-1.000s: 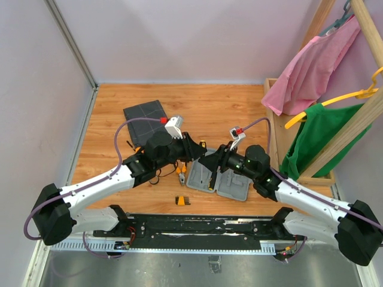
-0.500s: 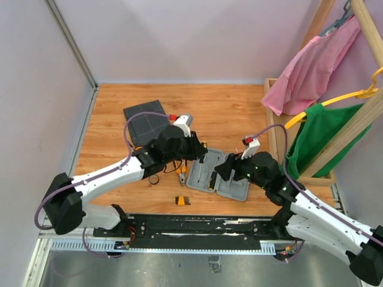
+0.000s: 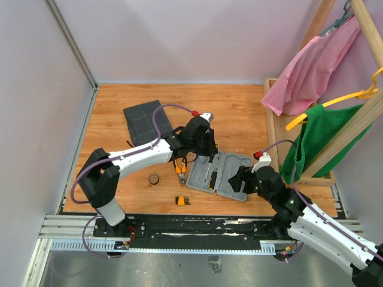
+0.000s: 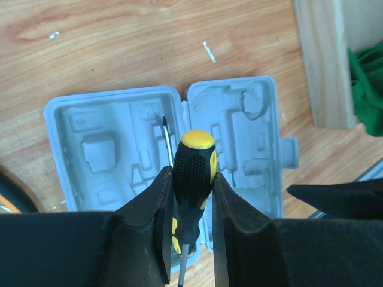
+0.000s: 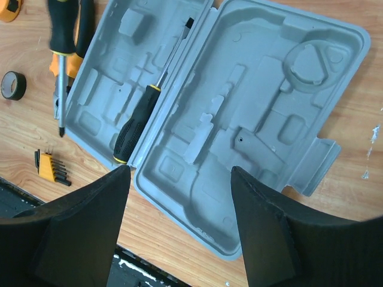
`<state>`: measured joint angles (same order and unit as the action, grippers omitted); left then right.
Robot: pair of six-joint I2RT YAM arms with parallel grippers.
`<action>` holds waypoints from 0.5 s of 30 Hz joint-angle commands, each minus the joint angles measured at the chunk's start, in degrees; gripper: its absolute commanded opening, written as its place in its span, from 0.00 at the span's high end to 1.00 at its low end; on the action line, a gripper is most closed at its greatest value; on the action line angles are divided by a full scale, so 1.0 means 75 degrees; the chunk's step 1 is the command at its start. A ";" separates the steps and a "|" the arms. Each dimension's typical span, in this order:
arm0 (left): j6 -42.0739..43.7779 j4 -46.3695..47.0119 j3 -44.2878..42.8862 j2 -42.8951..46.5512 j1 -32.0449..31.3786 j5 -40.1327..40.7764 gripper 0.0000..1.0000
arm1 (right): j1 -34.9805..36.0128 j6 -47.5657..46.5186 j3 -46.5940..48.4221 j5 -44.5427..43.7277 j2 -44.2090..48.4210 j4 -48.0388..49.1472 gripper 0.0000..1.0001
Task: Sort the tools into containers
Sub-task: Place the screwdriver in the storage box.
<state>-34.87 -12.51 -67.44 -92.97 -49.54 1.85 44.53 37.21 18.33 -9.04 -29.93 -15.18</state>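
A: What is clamped in the left tool (image 4: 190, 179)?
B: A screwdriver (image 4: 194, 161), held over the grey case (image 4: 239, 128) at 4 o'clock from the pouch (image 3: 143, 121). The right tool (image 5: 179, 171) is spread apart.

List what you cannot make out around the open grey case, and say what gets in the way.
Left wrist view: the held screwdriver runs off the bottom edge, tip unseen.
Left wrist view: the second screwdriver, lying in the grey case, has its handle hidden behind the left gripper.
Right wrist view: the orange piece is cut off by the top-left corner.
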 commanded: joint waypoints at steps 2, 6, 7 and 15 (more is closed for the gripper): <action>0.0159 -0.0606 -0.0660 -0.0852 -0.0149 0.0032 0.99 | 0.0081 0.0340 -0.0084 -0.0260 0.0191 -0.0274 0.31; 0.0145 -0.0799 -0.0923 -0.1308 -0.0192 0.0257 0.99 | 0.0074 0.0324 -0.0109 -0.0248 0.0160 -0.0288 0.30; 0.0132 -0.0811 -0.0959 -0.1380 -0.0192 0.0285 0.99 | 0.0075 0.0329 -0.0114 -0.0248 0.0149 -0.0295 0.30; -0.0109 -0.0771 -0.1100 -0.1803 -0.0195 0.0439 0.99 | 0.0075 0.0391 -0.0158 -0.0282 0.0141 -0.0295 0.30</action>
<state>-34.89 -18.50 -73.32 -105.54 -50.46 3.62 44.53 39.11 18.02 -9.54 -29.21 -16.62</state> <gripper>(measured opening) 0.273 0.699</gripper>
